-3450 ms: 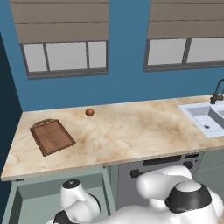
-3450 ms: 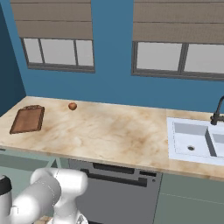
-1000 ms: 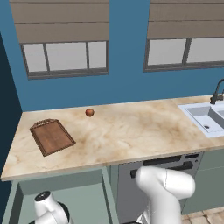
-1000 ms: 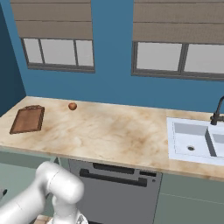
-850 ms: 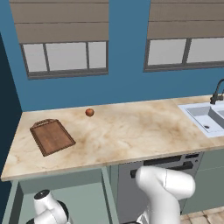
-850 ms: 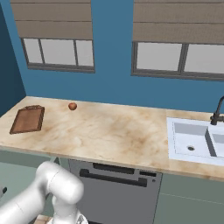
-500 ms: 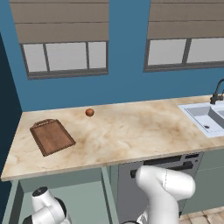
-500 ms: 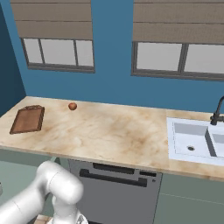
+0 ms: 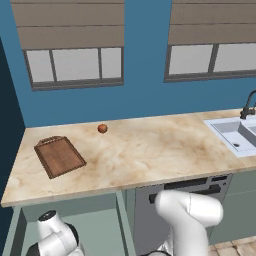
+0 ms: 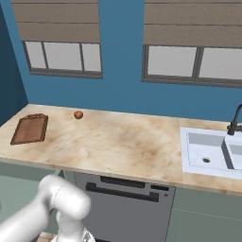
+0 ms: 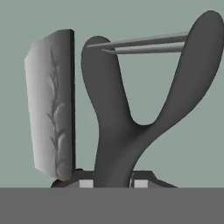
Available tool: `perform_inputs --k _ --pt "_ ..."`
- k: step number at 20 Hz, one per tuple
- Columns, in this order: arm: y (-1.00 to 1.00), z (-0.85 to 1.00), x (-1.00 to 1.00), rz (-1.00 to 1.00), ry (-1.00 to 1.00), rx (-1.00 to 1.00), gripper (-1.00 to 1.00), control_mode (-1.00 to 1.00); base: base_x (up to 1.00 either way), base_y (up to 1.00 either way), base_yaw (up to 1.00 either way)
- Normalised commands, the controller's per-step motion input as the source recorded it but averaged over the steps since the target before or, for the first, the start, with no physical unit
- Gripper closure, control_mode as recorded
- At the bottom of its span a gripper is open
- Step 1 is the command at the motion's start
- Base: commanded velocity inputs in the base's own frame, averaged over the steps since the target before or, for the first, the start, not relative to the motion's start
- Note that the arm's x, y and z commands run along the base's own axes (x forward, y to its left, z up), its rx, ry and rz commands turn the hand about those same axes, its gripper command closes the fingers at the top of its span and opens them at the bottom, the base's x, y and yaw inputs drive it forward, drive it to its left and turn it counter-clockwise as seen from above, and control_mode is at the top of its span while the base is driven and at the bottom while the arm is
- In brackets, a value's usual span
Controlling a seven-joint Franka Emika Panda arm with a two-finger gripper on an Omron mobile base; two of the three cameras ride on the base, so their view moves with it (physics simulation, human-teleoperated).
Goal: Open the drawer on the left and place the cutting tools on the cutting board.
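The sage-green drawer (image 9: 95, 226) stands pulled out under the left end of the counter, also at the left edge of the right base view (image 10: 14, 194). My arm reaches down into it. In the hand view, my gripper (image 11: 113, 183) is shut on the stem of one of the cutting tools, a dark grey Y-shaped peeler (image 11: 118, 131) with a thin blade across its top. A second cutting tool, a pale grey blade (image 11: 50, 105), lies just left of it on the drawer floor. The reddish-brown cutting board (image 9: 60, 156) (image 10: 30, 128) lies bare on the counter's left end.
A small orange-red ball (image 9: 102, 128) (image 10: 78, 114) rests on the marble counter behind the board. The white sink (image 9: 226, 134) (image 10: 189, 156) with its dark tap is at the right. A dark grey panel with a black bar handle (image 10: 127, 198) sits right of the drawer.
My wrist inside the drawer has lifted slightly. The board, ball and drawer stay where they were.
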Motion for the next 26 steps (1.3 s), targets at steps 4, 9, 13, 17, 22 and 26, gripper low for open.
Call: perform_inputs --k 4,9,13,17,22,26 --pt "-0.32 0.49 -0.28 0.00 0.00 0.00 1.00 -1.00 0.00 0.00 0.00" --pt "-0.32 0.44 -0.27 0.00 0.00 0.00 1.00 -1.00 0.00 0.00 0.00" --pt "-0.36 0.62 -0.08 0.00 0.00 0.00 1.00 -1.00 0.00 0.00 0.00" --pt "-0.35 0.68 0.00 0.00 0.00 0.00 1.00 -1.00 0.00 0.00 0.00" --pt "-0.22 0.53 0.02 0.00 -0.01 0.00 1.00 -1.00 0.00 0.00 0.00" --pt "-0.16 0.42 0.01 0.00 -0.04 0.00 1.00 -1.00 0.00 0.00 0.00"
